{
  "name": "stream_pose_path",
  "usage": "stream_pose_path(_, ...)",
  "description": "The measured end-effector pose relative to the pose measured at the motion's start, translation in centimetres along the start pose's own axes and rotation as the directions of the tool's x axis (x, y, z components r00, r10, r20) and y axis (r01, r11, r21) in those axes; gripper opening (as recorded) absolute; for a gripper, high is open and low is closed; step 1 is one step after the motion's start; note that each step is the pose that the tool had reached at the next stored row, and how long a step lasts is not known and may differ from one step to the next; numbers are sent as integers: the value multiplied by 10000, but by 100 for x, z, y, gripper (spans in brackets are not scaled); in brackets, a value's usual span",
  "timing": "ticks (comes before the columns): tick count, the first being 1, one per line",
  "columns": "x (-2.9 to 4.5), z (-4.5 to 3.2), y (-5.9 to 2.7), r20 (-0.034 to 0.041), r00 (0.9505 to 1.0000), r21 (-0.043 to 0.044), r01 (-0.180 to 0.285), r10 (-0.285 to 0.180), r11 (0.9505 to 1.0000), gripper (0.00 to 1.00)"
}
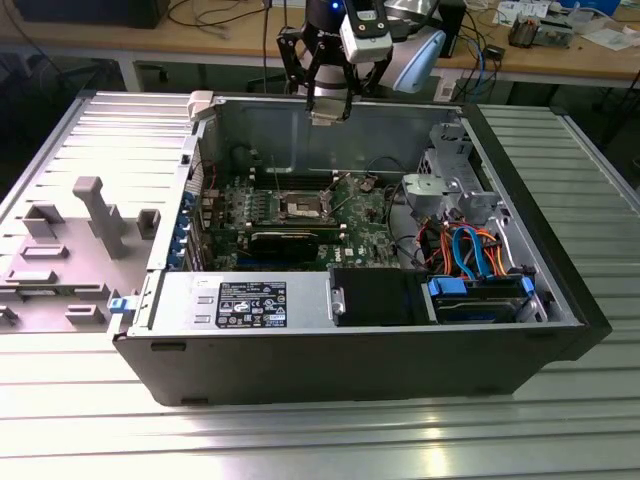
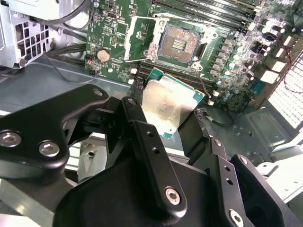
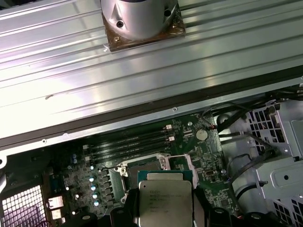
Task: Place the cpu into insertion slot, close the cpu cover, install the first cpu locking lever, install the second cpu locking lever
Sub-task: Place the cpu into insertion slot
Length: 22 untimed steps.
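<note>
Fingers (image 2: 137,123) hold the cpu (image 2: 168,106) by its edges (metal top showing) at the exterior view's top centre; the slot (image 1: 303,208) lies uncovered.

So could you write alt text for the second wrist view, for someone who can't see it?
The black end effector grips the cpu, a silvery square chip, above a green circuit board. Beyond it the insertion slot sits empty, with the cpu cover raised beside it.

Light: bright, overhead.
Glare: ribbed surface (image 1: 330,440) at 6 o'clock, exterior view; cpu (image 2: 168,106) top, second wrist view.
Shadow: case (image 1: 350,365) interior dim.
</note>
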<state>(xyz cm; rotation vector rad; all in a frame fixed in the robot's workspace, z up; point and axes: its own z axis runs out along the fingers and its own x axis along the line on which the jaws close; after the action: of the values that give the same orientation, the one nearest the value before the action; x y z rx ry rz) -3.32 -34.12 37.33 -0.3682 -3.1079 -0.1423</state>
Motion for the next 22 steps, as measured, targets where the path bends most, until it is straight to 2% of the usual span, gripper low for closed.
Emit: stream_pose_path(22, 0, 0, 0, 22, 9997, -5, -248, 248, 9997, 55)
